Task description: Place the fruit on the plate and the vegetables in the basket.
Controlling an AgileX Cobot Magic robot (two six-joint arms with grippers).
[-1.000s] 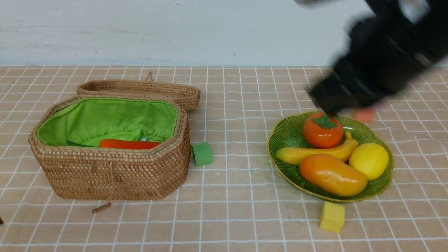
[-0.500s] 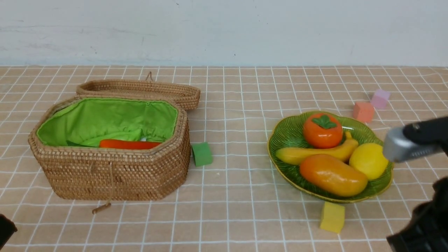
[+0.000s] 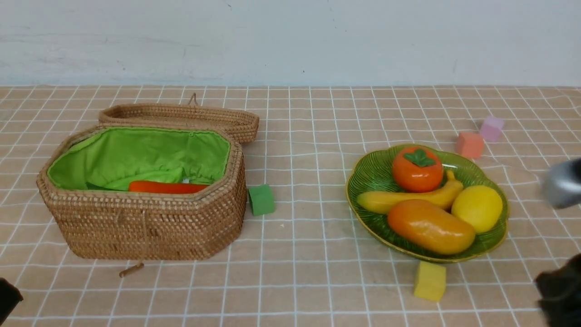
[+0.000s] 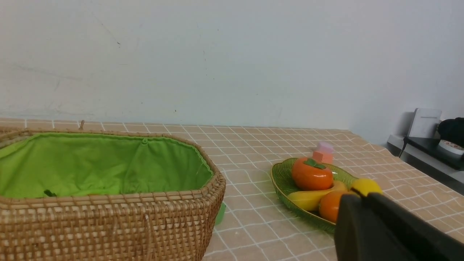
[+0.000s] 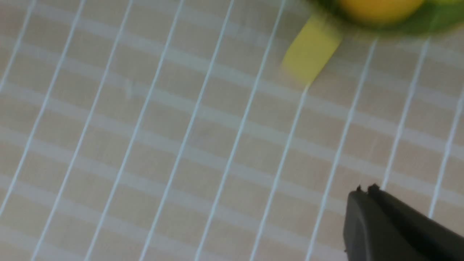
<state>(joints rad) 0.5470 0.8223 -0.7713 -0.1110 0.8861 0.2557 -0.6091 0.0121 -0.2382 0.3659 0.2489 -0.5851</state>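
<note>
Right arm has pulled back off the plate [image 3: 363,175] toward the near table edge; right hand [image 5: 363,189] closed, empty. Fruit heaped on plate, sorting apparently finished.

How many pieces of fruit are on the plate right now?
4, all on the green plate: persimmon at the back, banana across the middle, lemon on the right, mango in front. None looks hidden.

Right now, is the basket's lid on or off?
Off. The basket stands open, green lining exposed; its lid lies behind it on the table.
</note>
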